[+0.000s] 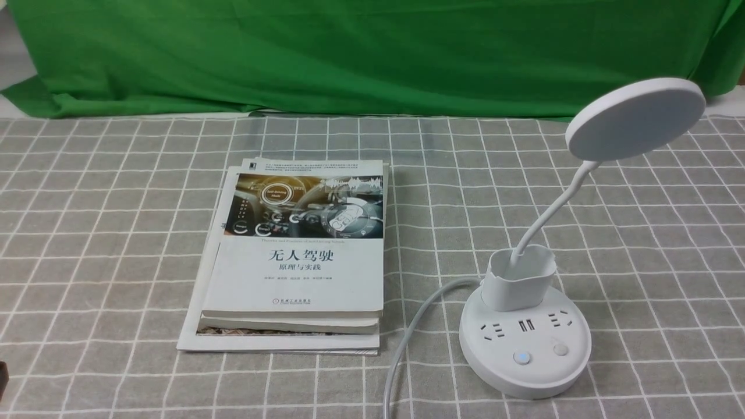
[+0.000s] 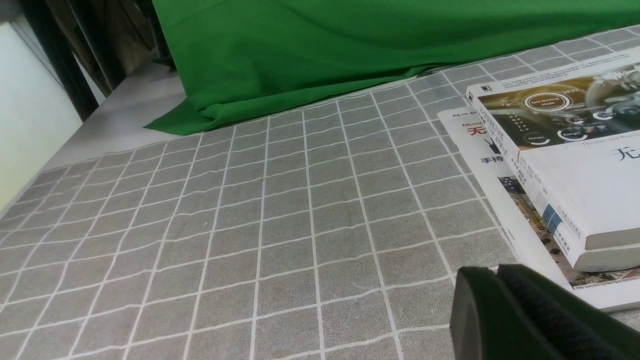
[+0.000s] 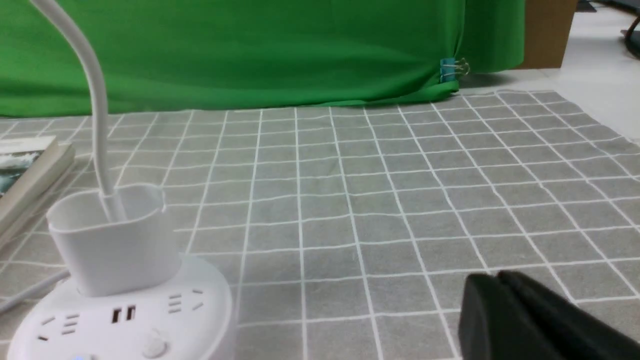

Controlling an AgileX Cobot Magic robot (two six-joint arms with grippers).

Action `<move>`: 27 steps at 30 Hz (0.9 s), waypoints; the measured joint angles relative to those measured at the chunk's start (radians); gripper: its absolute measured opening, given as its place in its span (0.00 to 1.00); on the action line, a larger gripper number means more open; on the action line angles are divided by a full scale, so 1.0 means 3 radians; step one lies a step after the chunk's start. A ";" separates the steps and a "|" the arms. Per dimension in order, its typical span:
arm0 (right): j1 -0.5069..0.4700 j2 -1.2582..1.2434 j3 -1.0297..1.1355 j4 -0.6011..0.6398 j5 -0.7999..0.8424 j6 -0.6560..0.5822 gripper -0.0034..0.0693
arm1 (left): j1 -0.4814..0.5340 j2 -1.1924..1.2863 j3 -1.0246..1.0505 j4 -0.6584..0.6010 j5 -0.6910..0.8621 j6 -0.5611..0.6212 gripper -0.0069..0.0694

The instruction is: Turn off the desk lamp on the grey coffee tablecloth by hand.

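The white desk lamp [image 1: 524, 343] stands on the grey coffee tablecloth [image 1: 116, 233] at the front right. Its round disc head [image 1: 634, 119] is up on a bent neck that rises from the cup holder [image 1: 518, 279]. The round socket base has two buttons; the left button [image 1: 521, 357] glows blue and the right button [image 1: 560, 349] does not. My right gripper [image 3: 495, 277] is shut and empty, well above the cloth, to the right of the lamp base [image 3: 125, 320] and apart from it. My left gripper [image 2: 492, 272] is shut and empty beside the books [image 2: 565, 165].
A stack of books [image 1: 297, 256] lies left of the lamp. The lamp's white cord [image 1: 407, 343] runs between them toward the front edge. A plain green cloth [image 1: 361, 52] hangs along the back, held by a clip [image 3: 452, 69].
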 joint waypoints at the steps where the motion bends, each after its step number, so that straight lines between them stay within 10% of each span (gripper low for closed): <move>1: 0.0000 0.0000 0.0000 0.0000 0.0000 0.0003 0.11 | 0.0000 0.0000 0.0000 0.0000 0.0000 0.0000 0.12; 27: 0.0000 0.0000 0.0000 0.0000 0.0100 -0.0234 0.12 | 0.0000 0.0000 0.0000 0.0000 0.0000 0.0000 0.12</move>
